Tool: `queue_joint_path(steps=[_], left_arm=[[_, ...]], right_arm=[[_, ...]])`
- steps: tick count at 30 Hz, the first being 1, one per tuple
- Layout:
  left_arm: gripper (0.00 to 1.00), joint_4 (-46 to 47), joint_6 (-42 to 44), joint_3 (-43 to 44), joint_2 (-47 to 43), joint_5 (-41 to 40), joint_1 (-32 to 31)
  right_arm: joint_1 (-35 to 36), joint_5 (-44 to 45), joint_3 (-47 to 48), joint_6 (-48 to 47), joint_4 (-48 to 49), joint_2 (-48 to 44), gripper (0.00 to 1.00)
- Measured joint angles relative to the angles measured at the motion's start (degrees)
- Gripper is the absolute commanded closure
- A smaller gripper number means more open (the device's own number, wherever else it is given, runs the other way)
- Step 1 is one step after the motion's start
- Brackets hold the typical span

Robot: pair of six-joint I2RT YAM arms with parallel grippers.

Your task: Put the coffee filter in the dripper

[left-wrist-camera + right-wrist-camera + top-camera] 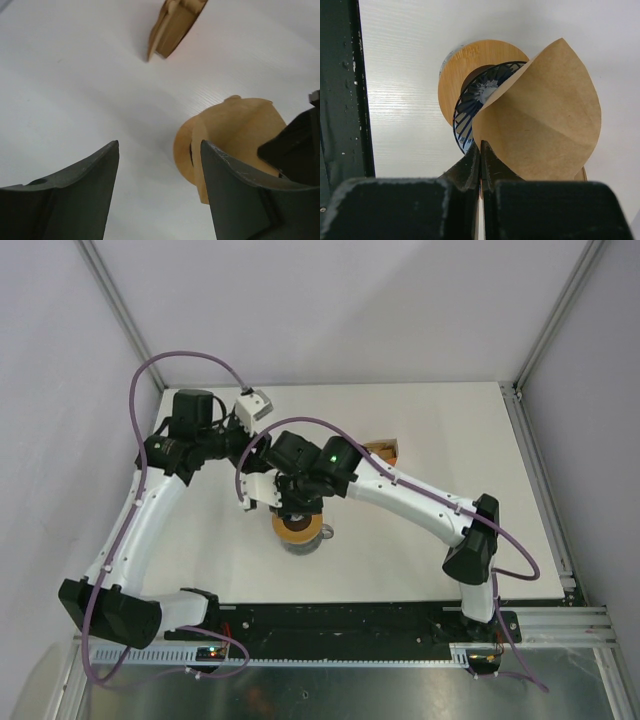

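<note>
white table (405,75), tan fan-shaped coffee filter (545,115)

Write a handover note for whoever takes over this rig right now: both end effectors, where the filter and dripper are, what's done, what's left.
The right end effector is shut, pinching the coffee filter by its edge.
The left end effector is open and empty, beside the dripper.
The dripper sits in its wooden ring on the table, mid-workspace.
The coffee filter is tilted over the dripper's mouth, not seated.
The filter packet lies farther back.
Done: filter picked up and brought to the dripper.
Left: lower it in, release, back away.
</note>
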Motion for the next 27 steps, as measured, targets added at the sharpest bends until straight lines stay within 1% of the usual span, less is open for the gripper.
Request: queue_joint_path(steps=[6, 11, 13, 15, 17, 19, 20, 23, 27], left_arm=[[0.3, -0.07, 0.5, -3.15, -0.26, 4.85, 0.0], [0.33, -0.2, 0.72, -5.25, -0.39, 6.4, -0.24], [0.34, -0.24, 1.03, -5.81, -0.39, 6.38, -0.52], [0.35, -0.33, 1.11, -6.29, -0.39, 6.36, -0.83], [0.37, -0.37, 1.2, -6.64, -0.39, 6.32, -1.07], [0.38, -0.33, 1.29, -6.84, -0.39, 6.29, -1.25], [0.38, -0.35, 1.49, -6.97, -0.39, 6.29, -1.31], [0.38, -0.39, 1.66, -7.23, -0.39, 6.16, -1.49], [0.38, -0.35, 1.7, -7.26, -0.39, 5.7, -1.6]], right_arm=[[-0.63, -1.49, 0.02, -0.42, 0.0, 0.59, 1.0], [-0.9, -2.23, 0.04, -0.83, -0.07, 1.79, 1.0], [-0.9, -2.29, 0.04, -0.9, -0.13, 2.12, 0.94], [-0.9, -2.32, 0.04, -0.96, -0.22, 2.19, 0.84], [-0.9, -2.32, 0.04, -1.05, -0.15, 2.19, 0.71], [-0.9, -2.32, 0.04, -0.98, -0.11, 2.19, 0.62], [-0.9, -2.29, 0.04, -1.09, 0.02, 2.19, 0.58], [-0.9, -2.27, 0.04, -1.09, 0.44, 2.19, 0.52], [-0.9, -2.23, 0.04, -1.09, 0.9, 1.97, 0.49]])
